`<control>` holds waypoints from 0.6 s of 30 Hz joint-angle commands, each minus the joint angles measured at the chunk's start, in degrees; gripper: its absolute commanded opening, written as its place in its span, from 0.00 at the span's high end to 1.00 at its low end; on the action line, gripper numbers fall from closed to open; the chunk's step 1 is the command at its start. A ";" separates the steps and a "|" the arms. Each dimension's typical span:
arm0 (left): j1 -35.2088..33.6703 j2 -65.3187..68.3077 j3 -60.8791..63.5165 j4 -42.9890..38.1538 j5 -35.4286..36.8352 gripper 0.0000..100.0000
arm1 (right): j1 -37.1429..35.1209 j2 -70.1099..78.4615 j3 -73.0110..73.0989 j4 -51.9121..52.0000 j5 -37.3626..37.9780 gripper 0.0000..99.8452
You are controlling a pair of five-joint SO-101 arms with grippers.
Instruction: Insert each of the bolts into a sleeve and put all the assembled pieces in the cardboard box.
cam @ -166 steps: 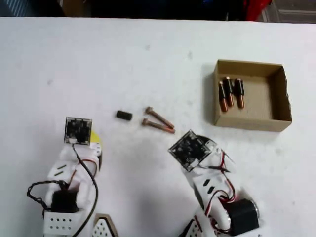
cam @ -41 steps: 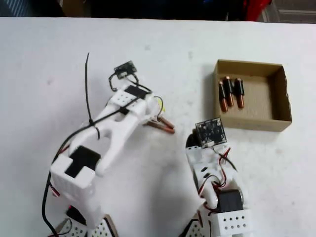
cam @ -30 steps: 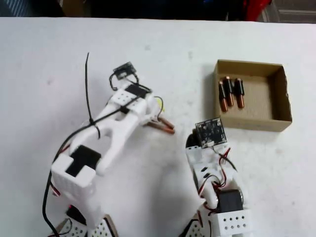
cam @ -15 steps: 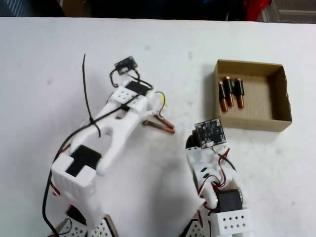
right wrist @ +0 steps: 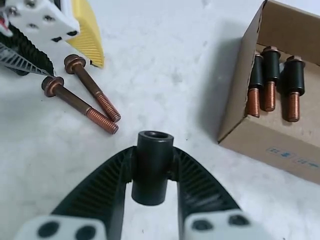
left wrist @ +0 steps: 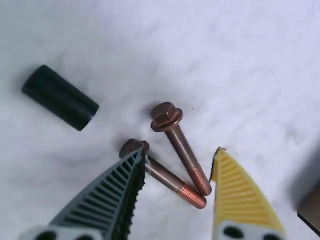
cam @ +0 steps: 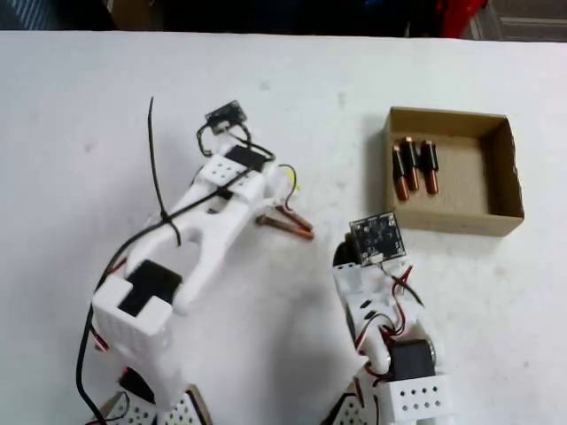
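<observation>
Two copper bolts [left wrist: 177, 152] lie crossed at their tips on the white table, also seen from above as the bolts [cam: 285, 221]. My left gripper [left wrist: 178, 151] hangs open just above them, grey finger [left wrist: 117, 195] by one bolt's head, yellow finger [left wrist: 235, 190] past the threaded ends. A loose black sleeve [left wrist: 60, 97] lies beside the bolts. My right gripper [right wrist: 152, 161] is shut on a second black sleeve [right wrist: 151, 175], held upright, short of the bolts [right wrist: 85, 95] and near the cardboard box [right wrist: 265, 135]. Three assembled pieces [cam: 413, 168] lie in the box [cam: 443, 218].
The left arm [cam: 204, 230] stretches diagonally across the table's middle. The right arm [cam: 381, 292] stands near the front edge, just in front of the box. White tabletop lies open to the far left and far side.
The left arm has stretched from the near edge out over the bolts, covering the loose sleeve from above, then edged slightly farther. The right arm has turned and shifted right toward the box.
</observation>
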 commanded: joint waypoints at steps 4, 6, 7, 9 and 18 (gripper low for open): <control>0.66 -0.22 -2.37 -1.85 3.34 0.76 | 0.13 -0.66 -0.44 -1.27 -0.09 0.98; 0.84 -0.22 -2.46 -1.93 5.27 0.76 | 0.13 -0.66 -0.44 -1.27 -0.09 0.98; 1.27 -0.22 -2.46 -1.93 5.54 0.76 | 0.13 -0.66 -0.44 -1.27 -0.09 0.98; 2.33 -0.22 -2.46 -1.93 5.45 0.76 | 0.13 -0.66 -0.44 -1.27 -0.09 0.98; 3.21 -0.22 -2.46 -1.76 3.34 0.76 | 0.13 -0.66 -0.44 -1.27 -0.09 0.98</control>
